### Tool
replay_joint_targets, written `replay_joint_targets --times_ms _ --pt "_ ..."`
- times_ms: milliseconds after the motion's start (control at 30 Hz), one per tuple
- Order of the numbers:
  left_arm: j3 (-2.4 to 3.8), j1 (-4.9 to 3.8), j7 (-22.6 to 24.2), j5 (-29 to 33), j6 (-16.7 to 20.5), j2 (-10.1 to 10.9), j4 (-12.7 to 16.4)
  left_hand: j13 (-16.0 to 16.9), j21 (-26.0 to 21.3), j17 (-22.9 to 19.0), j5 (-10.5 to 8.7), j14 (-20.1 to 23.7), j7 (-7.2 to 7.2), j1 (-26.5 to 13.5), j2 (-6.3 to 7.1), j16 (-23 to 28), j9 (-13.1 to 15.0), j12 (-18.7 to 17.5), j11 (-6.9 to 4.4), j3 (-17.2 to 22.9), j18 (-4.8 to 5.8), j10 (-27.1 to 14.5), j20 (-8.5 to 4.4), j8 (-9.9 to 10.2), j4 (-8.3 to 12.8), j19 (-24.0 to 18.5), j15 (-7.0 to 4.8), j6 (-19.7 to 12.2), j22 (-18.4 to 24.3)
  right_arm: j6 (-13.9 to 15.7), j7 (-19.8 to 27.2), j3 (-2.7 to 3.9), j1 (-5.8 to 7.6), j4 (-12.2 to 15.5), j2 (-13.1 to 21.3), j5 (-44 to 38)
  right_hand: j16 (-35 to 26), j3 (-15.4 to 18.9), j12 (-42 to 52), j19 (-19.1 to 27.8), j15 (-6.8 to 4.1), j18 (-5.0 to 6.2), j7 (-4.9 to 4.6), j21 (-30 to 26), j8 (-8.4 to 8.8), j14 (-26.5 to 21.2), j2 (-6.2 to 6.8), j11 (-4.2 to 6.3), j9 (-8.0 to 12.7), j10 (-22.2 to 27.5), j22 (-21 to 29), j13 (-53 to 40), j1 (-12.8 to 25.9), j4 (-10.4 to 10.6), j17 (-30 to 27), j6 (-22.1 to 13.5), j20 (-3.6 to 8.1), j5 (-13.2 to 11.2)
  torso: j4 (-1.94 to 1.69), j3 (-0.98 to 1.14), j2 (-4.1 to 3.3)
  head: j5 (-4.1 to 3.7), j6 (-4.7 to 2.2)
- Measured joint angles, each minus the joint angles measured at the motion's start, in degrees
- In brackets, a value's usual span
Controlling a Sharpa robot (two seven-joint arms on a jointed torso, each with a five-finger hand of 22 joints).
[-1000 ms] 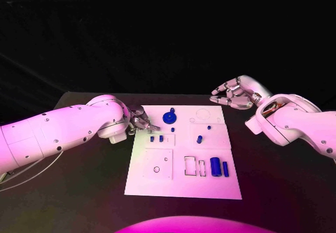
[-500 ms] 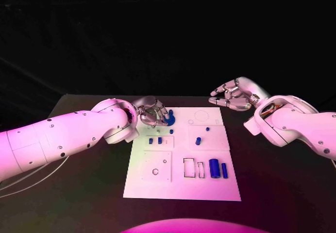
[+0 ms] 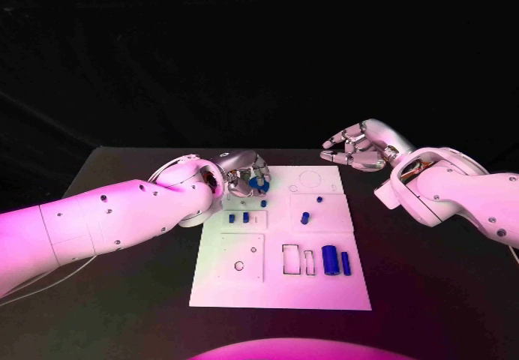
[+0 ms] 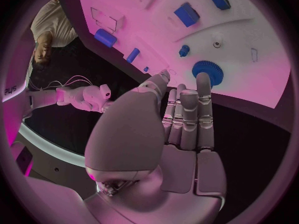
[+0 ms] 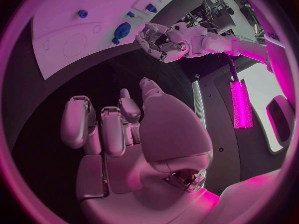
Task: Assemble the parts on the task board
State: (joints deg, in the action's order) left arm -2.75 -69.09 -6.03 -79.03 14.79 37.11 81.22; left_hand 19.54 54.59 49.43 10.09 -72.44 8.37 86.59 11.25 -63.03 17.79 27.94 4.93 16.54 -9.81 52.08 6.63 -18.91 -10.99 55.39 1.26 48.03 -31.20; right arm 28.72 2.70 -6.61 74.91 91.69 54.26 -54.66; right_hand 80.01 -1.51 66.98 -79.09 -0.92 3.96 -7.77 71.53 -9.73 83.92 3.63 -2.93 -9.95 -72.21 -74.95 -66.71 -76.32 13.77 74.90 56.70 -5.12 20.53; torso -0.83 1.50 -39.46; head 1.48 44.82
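Head view showed the left hand [image 3: 244,169] over the task board's [image 3: 283,289] far-left corner w/ fingers apart, empty, tips just above the blue gear [image 4: 207,72]. Right hand [image 3: 357,147] hovered off the far-right corner, fingers loosely curled, holding nothing. Risk: fingertips approaching off-centre could nudge the gear sideways or knock the small blue peg [image 4: 184,50] nearby.

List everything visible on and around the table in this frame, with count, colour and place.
Table: one, black, under everything.
Task board: one, white, mid-table.
Gear: one, blue, board's far left, by the left hand's fingers.
Large cylinders: two, blue, near right of the board.
Small parts: several, blue, mid-board.
Left hand: silver, over the board's far left corner, at the gear.
Right hand: silver, fingers curled, raised beyond the board's far right corner, holding nothing.
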Motion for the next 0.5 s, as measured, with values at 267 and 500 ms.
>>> replay_joint_targets --times_ms 267,500 --pt "-0.04 0.39 -1.0 -5.0 -2.4 -1.7 -1.6 -3.2 2.2 4.5 0.0 -2.7 -0.5 0.0 0.0 -6.3 -2.5 -1.4 0.58 -0.1 0.0 0.2 0.21 0.8 -0.1 0.7 0.01 2.8 -1.3 0.0 0.1 0.0 -0.01 0.0 0.0 0.0 0.0 0.0 -0.2 0.0 0.0 0.0 0.0 0.0 0.0 0.0 0.0 0.0 0.0 0.0 0.0 0.0 0.0 0.0 0.0 0.0 0.0 0.0 0.01 0.01 0.0 -0.11 0.21" --pt "-0.05 0.55 -1.9 -6.9 -5.7 -2.6 -2.4 -5.1 3.3 5.6 0.0 -3.3 -0.53 0.0 -0.01 -8.4 -3.8 -2.4 0.37 -0.1 0.0 1.1 0.03 1.5 -0.1 0.8 -0.03 4.2 -2.1 0.0 0.1 0.0 -0.01 0.1 -0.1 0.0 0.0 0.0 -0.2 0.0 0.0 0.0 0.0 0.0 0.0 0.0 0.0 0.0 0.0 0.0 0.0 0.0 0.0 0.0 0.0 0.0 0.0 0.2 -0.02 0.04 0.02 -0.24 0.31"
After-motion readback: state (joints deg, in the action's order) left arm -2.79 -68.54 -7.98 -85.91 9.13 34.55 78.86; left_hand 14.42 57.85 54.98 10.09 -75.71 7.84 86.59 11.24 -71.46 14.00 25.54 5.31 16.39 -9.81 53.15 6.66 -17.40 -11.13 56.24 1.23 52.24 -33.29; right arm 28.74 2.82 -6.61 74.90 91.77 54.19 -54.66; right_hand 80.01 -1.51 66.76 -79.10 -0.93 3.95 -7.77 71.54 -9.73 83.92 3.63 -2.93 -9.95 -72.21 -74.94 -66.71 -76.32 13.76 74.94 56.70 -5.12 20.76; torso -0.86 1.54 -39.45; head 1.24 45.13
